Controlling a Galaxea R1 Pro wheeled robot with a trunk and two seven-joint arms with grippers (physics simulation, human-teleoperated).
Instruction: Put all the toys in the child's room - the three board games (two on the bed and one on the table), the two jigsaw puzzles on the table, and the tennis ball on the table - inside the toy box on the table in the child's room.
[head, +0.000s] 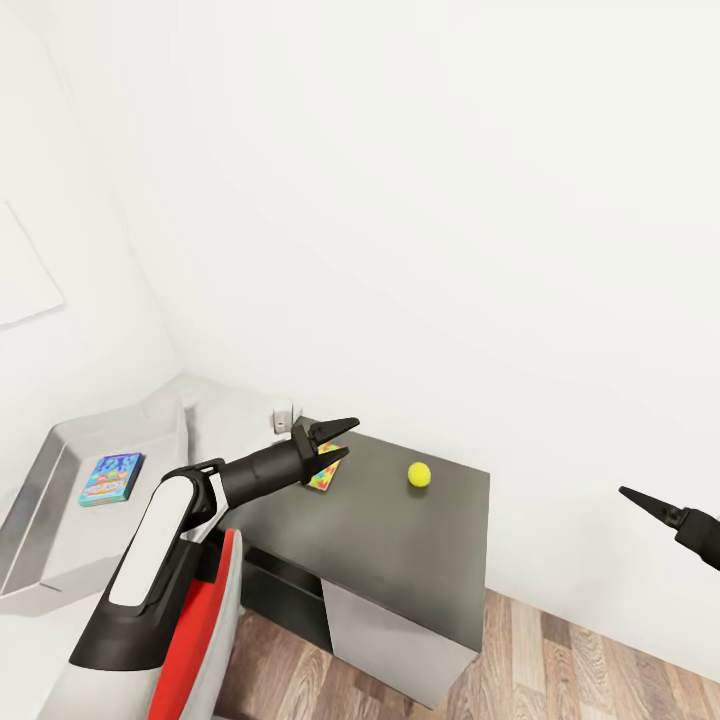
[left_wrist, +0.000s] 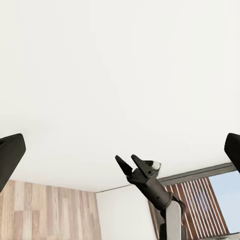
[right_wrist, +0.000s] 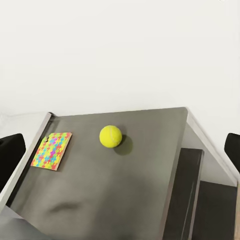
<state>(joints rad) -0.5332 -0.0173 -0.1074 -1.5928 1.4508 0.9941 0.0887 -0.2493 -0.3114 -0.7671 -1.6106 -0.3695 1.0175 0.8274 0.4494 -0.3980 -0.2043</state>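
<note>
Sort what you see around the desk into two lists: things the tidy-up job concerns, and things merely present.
Job:
tennis ball on the dark desk top
jigsaw puzzle on that top
small blue board game lying in the toy box
left gripper, open, held up clear of the puzzle

Merely present:
red chair
wall socket

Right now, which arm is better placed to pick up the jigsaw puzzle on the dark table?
Probably the left. In the head view the left gripper is open on the same side as the jigsaw puzzle, while the right gripper is off to the side, beyond the tennis ball.
</note>
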